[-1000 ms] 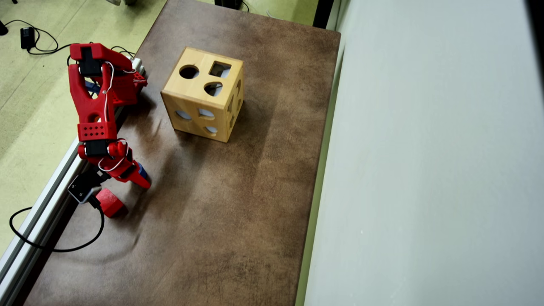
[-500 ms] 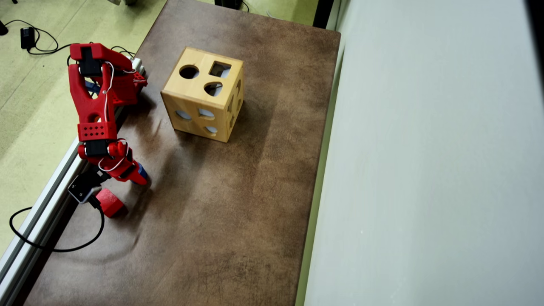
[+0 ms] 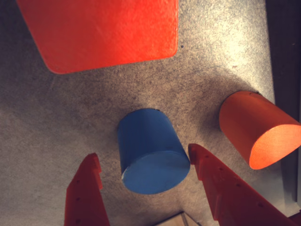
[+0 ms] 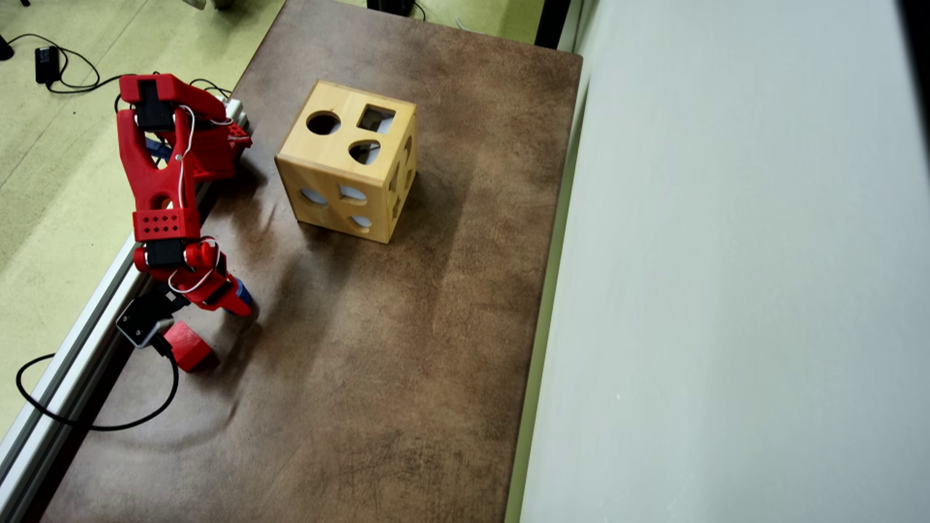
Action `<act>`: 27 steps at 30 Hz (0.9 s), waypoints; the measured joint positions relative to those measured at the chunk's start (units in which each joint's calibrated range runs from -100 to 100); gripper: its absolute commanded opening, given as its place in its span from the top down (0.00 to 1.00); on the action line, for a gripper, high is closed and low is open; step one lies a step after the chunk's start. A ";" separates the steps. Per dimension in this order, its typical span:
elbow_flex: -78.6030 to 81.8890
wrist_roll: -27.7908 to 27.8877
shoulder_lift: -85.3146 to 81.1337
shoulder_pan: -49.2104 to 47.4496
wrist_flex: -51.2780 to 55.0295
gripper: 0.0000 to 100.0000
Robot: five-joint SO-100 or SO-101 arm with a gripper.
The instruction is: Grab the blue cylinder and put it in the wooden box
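In the wrist view the blue cylinder (image 3: 151, 151) stands upright on the brown table, between my two red fingers. My gripper (image 3: 144, 153) is open around it. The right fingertip (image 3: 200, 157) is close against the cylinder's side, and the left fingertip (image 3: 93, 165) stands apart with a gap. In the overhead view my gripper (image 4: 234, 301) points down near the table's left edge, and only a sliver of the blue cylinder (image 4: 245, 293) shows under it. The wooden box (image 4: 349, 171) stands farther up the table, with cut-out holes in its top; its corner shows at the bottom edge of the wrist view.
A red cube (image 3: 103, 33) lies just beyond the cylinder; it also shows in the overhead view (image 4: 190, 347). An orange rounded block (image 3: 258, 129) lies to the right in the wrist view, near the table edge (image 3: 287, 70). A camera cable (image 4: 94, 425) loops off the left edge.
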 measured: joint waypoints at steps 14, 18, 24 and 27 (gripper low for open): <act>-4.60 -0.20 1.69 0.00 0.16 0.70; -4.88 -0.20 3.47 -0.07 -0.32 0.70; -4.88 -0.20 3.47 -0.14 -0.40 0.70; -4.88 -0.20 3.47 -0.14 -0.40 0.70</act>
